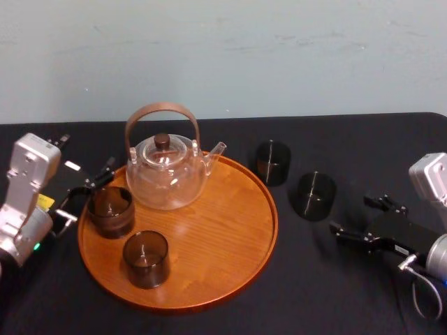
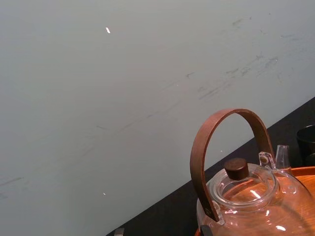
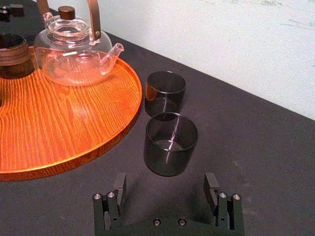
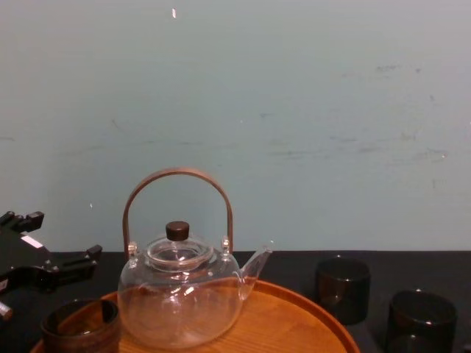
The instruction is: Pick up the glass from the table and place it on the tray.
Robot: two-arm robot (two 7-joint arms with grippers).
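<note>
Two dark smoked glasses stand on the black table right of the tray: a nearer glass [image 1: 313,196] [image 3: 171,142] [image 4: 421,320] and a farther one [image 1: 272,162] [image 3: 165,91] [image 4: 342,287]. My right gripper [image 1: 360,218] [image 3: 165,184] is open and low over the table, just short of the nearer glass, with nothing between its fingers. The round orange-brown tray [image 1: 230,230] [image 3: 74,128] [image 4: 294,323] carries a clear teapot [image 1: 166,171] and two more dark glasses [image 1: 111,211] [image 1: 146,259]. My left gripper [image 1: 87,199] [image 4: 55,254] stands open at the tray's left rim, beside the left one.
The teapot's tall brown handle [image 1: 162,112] [image 2: 224,147] rises over the tray's back. The right part of the tray [image 1: 223,209] is bare wood. A pale wall runs behind the table's far edge [image 1: 314,115]. Black tabletop lies open in front of the right gripper.
</note>
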